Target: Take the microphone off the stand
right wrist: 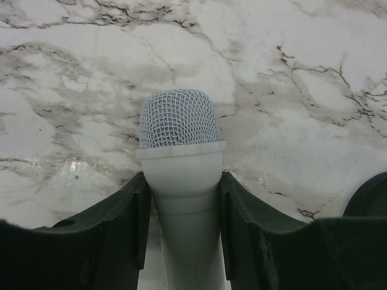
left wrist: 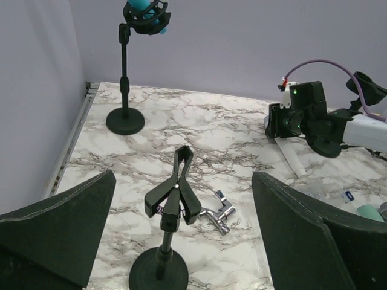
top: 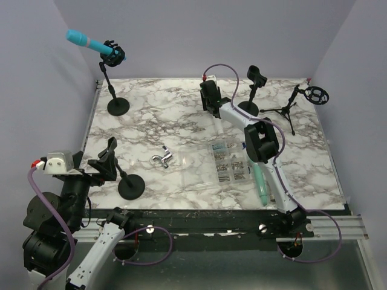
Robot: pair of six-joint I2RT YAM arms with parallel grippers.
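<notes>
Far-edge marble (right wrist: 302,90): right jaws grip microphone (right wrist: 179,151).

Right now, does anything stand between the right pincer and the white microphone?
Nothing visible does. The right pincer is shut on the white microphone, its fingers pressed against both sides of the body just below the mesh head. Only the marble table shows beyond it.

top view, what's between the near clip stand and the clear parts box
A small chrome fitting lies on the marble between the near clip stand and the clear parts box, seen in the top external view.
</notes>
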